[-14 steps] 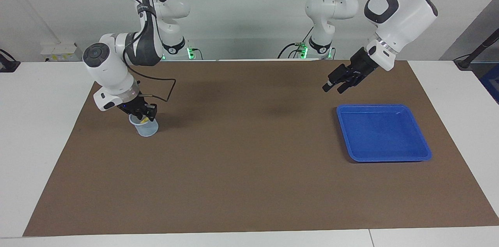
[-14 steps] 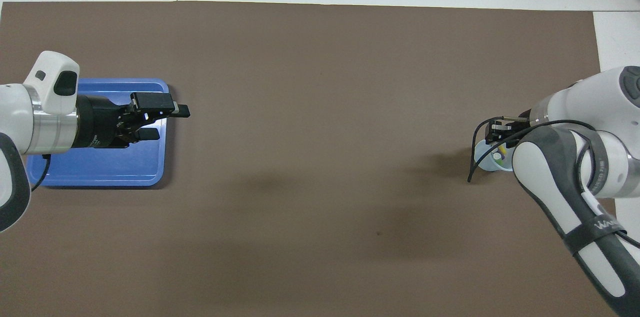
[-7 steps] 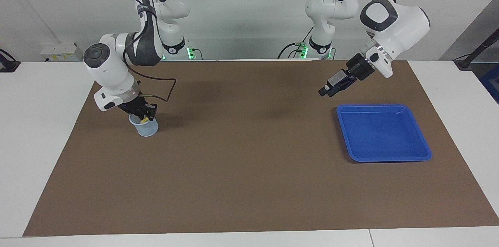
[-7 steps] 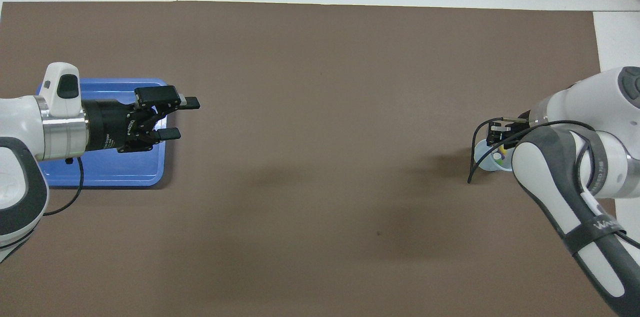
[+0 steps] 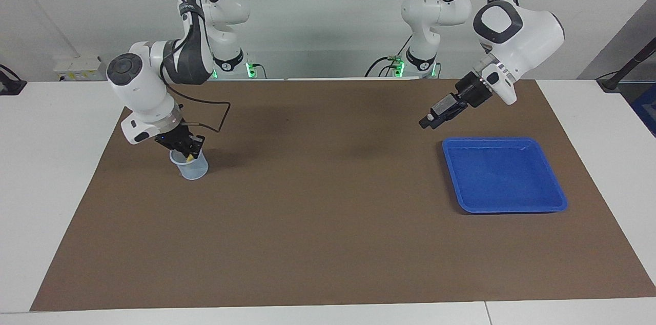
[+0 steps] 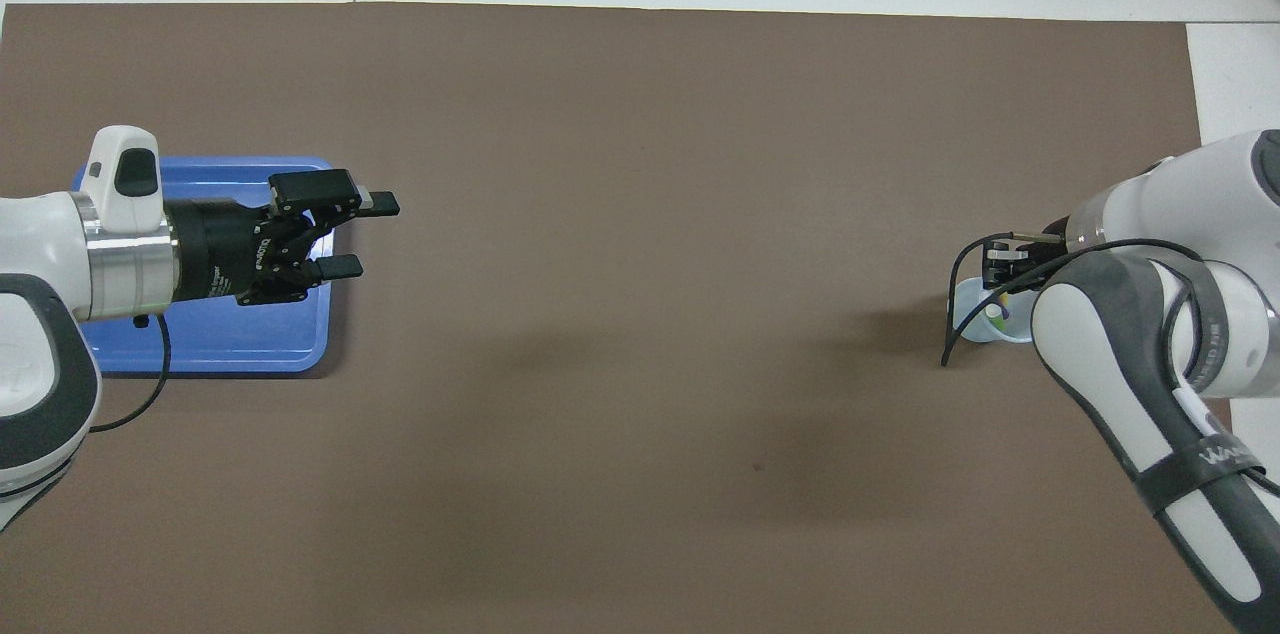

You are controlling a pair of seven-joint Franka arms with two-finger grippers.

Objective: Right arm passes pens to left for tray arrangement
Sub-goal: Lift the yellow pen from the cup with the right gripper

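Pens [image 5: 190,157]: stock stands inside a small pale cup [image 5: 189,167] toward the right arm's end of the desk [image 5: 318,222]. Only a yellow tip shows above the rim in the facing view; a spot of green and a trace of purple show in the overhead view. Long axes appear near upright, ends pointing up into the claw; exact tilt cannot be told.

Right claw [image 5: 185,147]: at the cup mouth, fingers down among the pens. Since a second ago it has barely moved while the cup has kept its place. Whether it has closed on a pen cannot be told. Judgement: it is at work on a first pen, so the handover has yet to begin.

Left claw [image 5: 427,121]: in the air over the brown mat just beside the tray, fingers spread apart and empty, pointing toward the middle of the desk. Over the last second its wrist has rolled and the claw has shifted a little toward the centre, then settled. Judgement: it is posed to receive.

Tray [image 5: 505,175]: bright blue, flat on the mat toward the left arm's end, nothing in it.
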